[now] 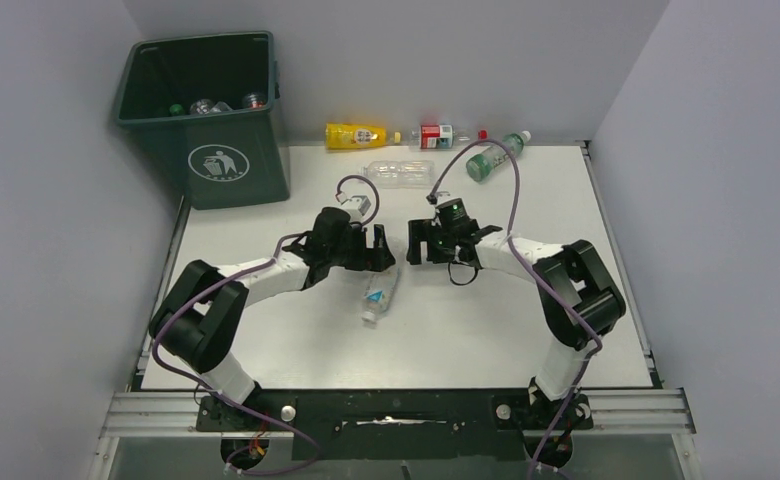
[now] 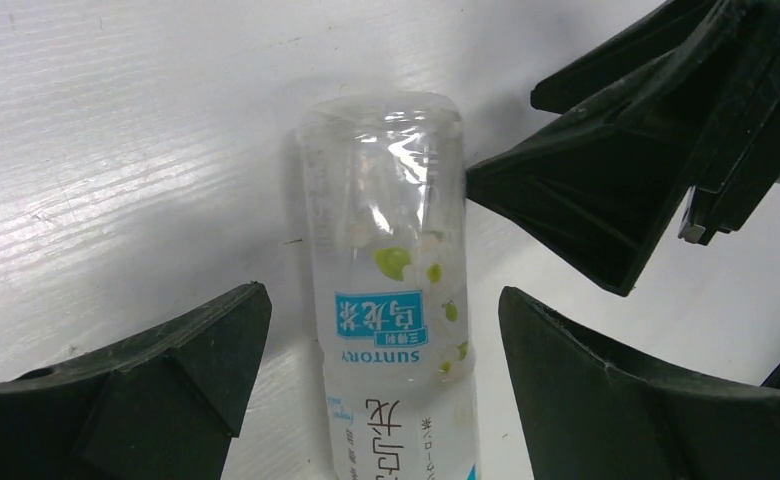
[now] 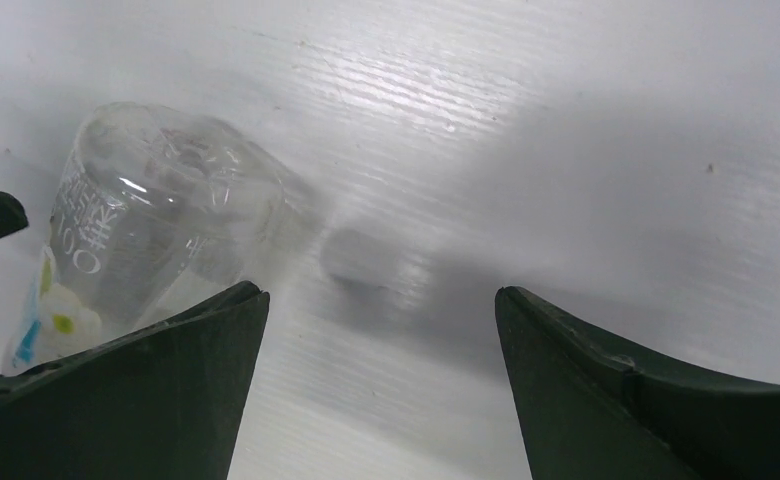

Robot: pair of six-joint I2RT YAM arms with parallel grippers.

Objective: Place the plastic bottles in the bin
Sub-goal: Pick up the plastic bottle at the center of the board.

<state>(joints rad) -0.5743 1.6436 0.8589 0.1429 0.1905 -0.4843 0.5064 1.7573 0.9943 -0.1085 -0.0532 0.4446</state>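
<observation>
The white table point(image 1: 466, 330) carries everything. At its far left corner the dark green bin point(image 1: 221, 160) stands upright, with a few bottles point(image 1: 211, 105) already lying inside. Both arms bend inward from the near edge, so that the left gripper point(image 1: 378, 250) and the right gripper point(image 1: 418, 245) face each other low over the middle of the table. The left gripper point(image 2: 381, 310) has its jaws spread wide on either side of the base end of a clear bottle with a blue label point(image 2: 391, 250). Bare table shows on both sides, and the jaws grip nothing. The right gripper point(image 3: 381, 300) is also spread wide, with only bare table between its jaws. The same bottle point(image 3: 156, 230) lies just outside one finger. In the left wrist view, the tip of one of the right gripper's fingers point(image 2: 586, 200) seems to touch the bottle's side, though contact cannot be told for certain. That bottle point(image 1: 379, 293) lies flat just nearer than the two grippers. Well apart from them, along the far edge, lie a yellow bottle point(image 1: 356, 135), a clear label-less bottle point(image 1: 398, 172), a green-labelled bottle point(image 1: 496, 157) and a small red-labelled bottle point(image 1: 436, 135).
</observation>
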